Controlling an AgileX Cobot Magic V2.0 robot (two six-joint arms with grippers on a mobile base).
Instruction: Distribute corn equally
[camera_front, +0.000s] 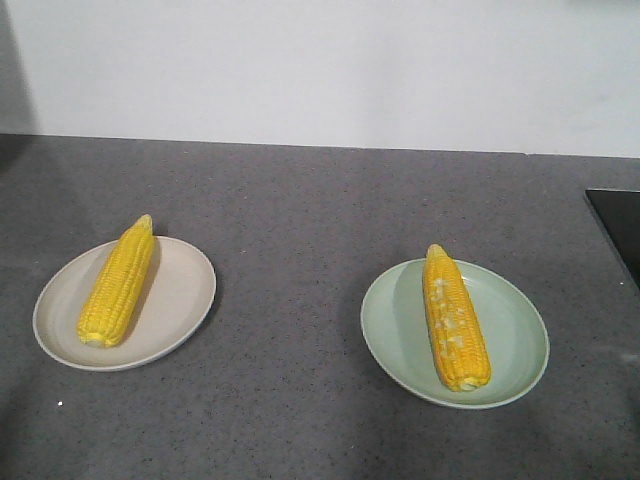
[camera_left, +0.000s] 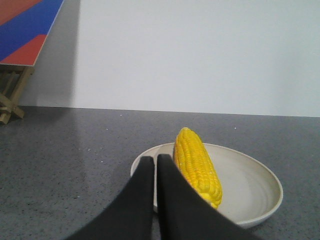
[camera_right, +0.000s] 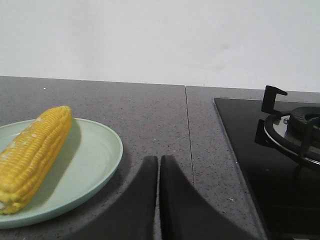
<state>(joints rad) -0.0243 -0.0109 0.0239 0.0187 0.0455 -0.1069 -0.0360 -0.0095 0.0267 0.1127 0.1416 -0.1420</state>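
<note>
Corn is already split one cob to a plate, so by my reading the sharing-out is finished and the only step left is to keep clear.

Biggest thing in sight is the grey speckled counter (camera_front: 300, 200), running back to a white wall (camera_front: 320, 60). At its 3 o'clock edge sits a black gas hob (camera_right: 270, 150) with a burner grate (camera_right: 295, 130), well apart from both plates.

Next down, the beige plate (camera_front: 185, 300) lies at about 8 o'clock on the counter and the pale green plate (camera_front: 510, 340) at about 4 o'clock, a wide bare stretch between them.

Then the cobs. The left cob (camera_front: 118, 282) rests inside the beige plate with its tip toward 1 o'clock, just over the rim. The right cob (camera_front: 455, 318), with paler kernel patches, lies in the green plate, tip toward 12 o'clock.

Smallest, the grippers. The left gripper (camera_left: 155, 165) has its fingers pressed together on nothing, drawn back clear of the beige plate and the left cob. The right gripper (camera_right: 159, 165) is likewise closed and empty, drawn back clear of the green plate.

To end well, I would lift both arms straight up and back before any sideways swing, though the left fingers look well clear of cob and rim.
</note>
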